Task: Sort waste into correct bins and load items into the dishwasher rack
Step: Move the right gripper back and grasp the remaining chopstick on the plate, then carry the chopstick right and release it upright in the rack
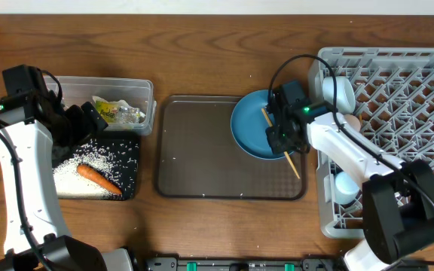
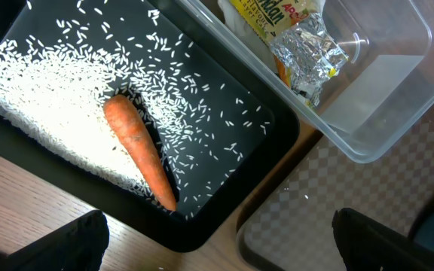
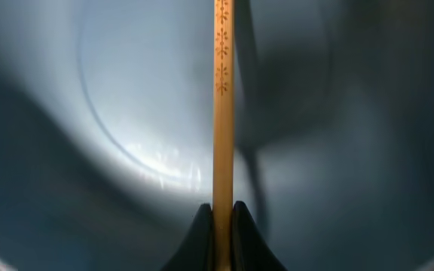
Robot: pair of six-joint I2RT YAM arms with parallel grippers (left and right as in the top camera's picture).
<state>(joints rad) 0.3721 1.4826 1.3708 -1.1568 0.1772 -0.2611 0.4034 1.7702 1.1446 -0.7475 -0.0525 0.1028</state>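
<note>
Left side of overhead: left fingers (image 2: 59, 241) are seen spread wide, nothing held, hovering over the far rim of the black tray (image 1: 132, 175). Rice (image 1: 72, 170) and carrot (image 1: 99, 179) are lying in that tray; the wrapper (image 1: 115, 111) is in the clear tub (image 1: 148, 102) just behind it. The waste looks sorted.

- Risk: if the left arm is lowered or swung, rice could be scattered onto the counter (image 1: 202, 45) or the tub knocked.

Centre: the brown tray (image 1: 194, 150) is bare except for the blue plate (image 1: 249, 128), which sits at its upper right corner and looks partly over the rim.

- Risk: the plate could be tipped or shoved by a drag from the right arm.

Right of centre: right fingers (image 3: 199, 245) are closed tight on a chopstick (image 3: 223, 113), gripped at the bottom centre of the wrist view, with the stick running up over the plate. In the overhead view it lies diagonally across the plate's right edge.

- No second chopstick is seen, so none looks to be left behind.
- The grip is thin and narrow, so the stick could pivot or slip when lifted.
- A long free end could hit the plate or the rack wall in transit.

Right: the rack (image 1: 398, 75) holds cups along its left side.

- Risk: the chopstick could drop through the lattice floor or knock a cup on release.
</note>
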